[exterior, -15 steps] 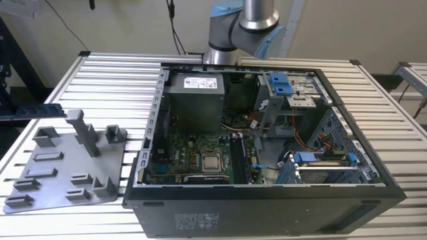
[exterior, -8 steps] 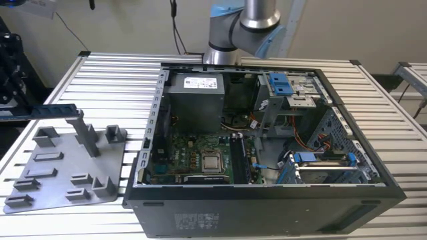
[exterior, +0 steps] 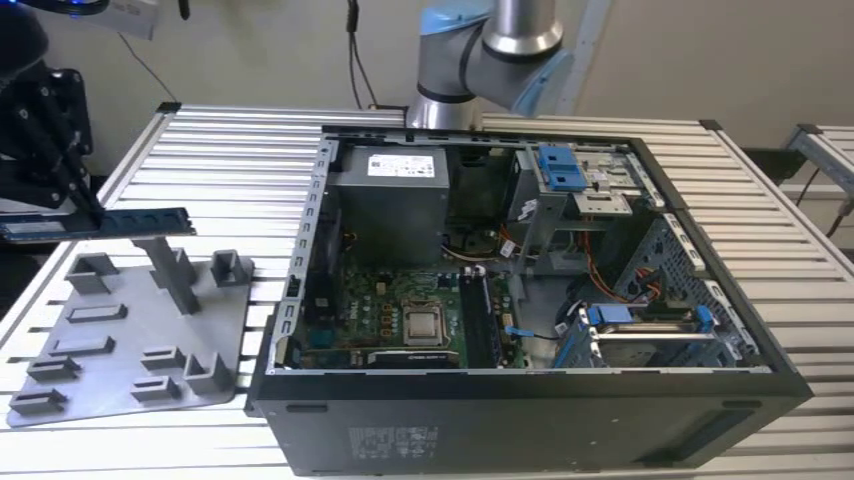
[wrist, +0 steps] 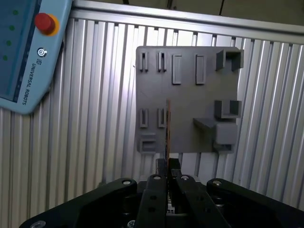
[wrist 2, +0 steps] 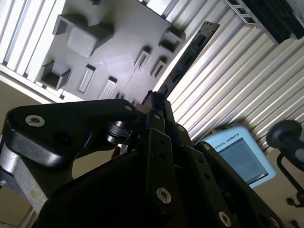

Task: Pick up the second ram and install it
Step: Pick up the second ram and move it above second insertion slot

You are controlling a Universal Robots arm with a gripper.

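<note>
The gripper (wrist: 167, 164) holds the second ram (exterior: 135, 221) over grey tray (exterior: 118, 352) on slatted table (exterior: 240, 160).

second ram (exterior: 140, 221) 1 | grey tray (exterior: 118, 352) 1 | computer case (exterior: 534, 402) 1 | pendant (wrist: 23, 57) 1

The table (exterior: 200, 150) is dull silver ribbed metal. The tray (exterior: 147, 322) is smooth, matt grey plastic. The computer case (exterior: 534, 420) is matt black metal. The gripper (wrist: 167, 164) is black with shiny screws. The memory stick (exterior: 127, 222) looks dark and matt.
</note>
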